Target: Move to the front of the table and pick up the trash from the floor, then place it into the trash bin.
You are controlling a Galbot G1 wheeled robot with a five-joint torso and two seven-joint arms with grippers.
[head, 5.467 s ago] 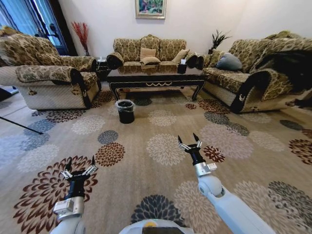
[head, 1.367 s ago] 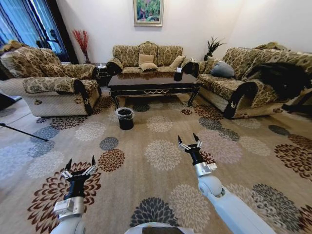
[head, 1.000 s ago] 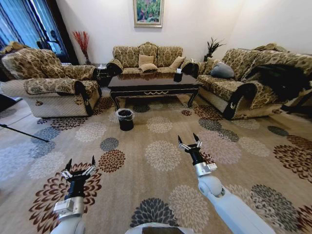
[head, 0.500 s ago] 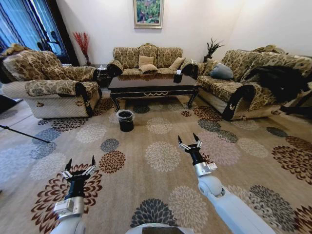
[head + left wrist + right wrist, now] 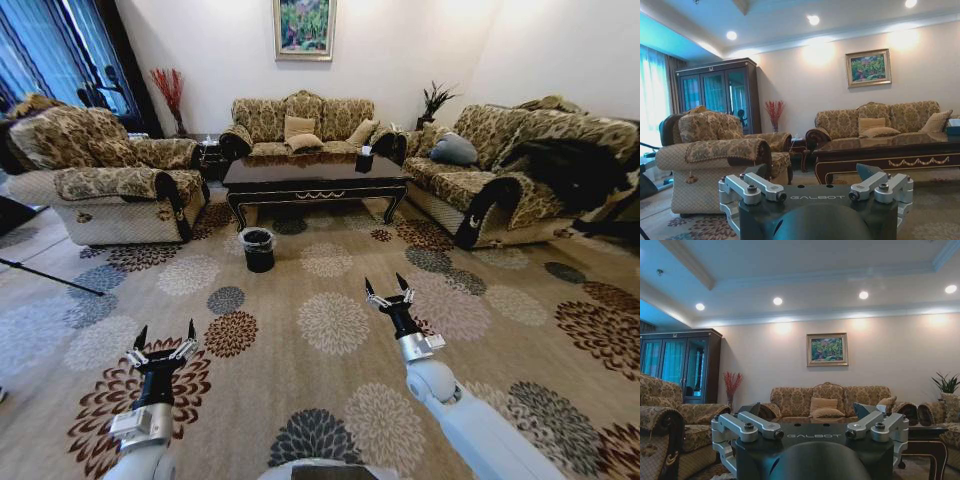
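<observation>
The dark brown table [image 5: 315,176] stands at the far side of the carpet, ringed by sofas; the left wrist view shows it too, as the table [image 5: 900,150] with gold scrollwork on its edge. The black trash bin [image 5: 259,248] with its grey liner stands on the floor in front of the table's left end. I cannot make out the trash on the patterned carpet. My left gripper [image 5: 163,340] is open, held low at the near left. My right gripper [image 5: 388,287] is open too, raised over the carpet at centre right, well short of the bin. Both hold nothing.
Patterned sofas stand to the left [image 5: 110,180], behind the table [image 5: 300,120] and to the right [image 5: 520,160]. A small black tissue box [image 5: 365,158] sits on the table. A thin black tripod leg [image 5: 50,275] crosses the floor at far left. Open flowered carpet [image 5: 330,320] lies between me and the bin.
The whole head picture has shifted a little, so the camera has moved: the bin and table sit slightly lower and the right sofa shows more. Both grippers stay open in the same pose.
</observation>
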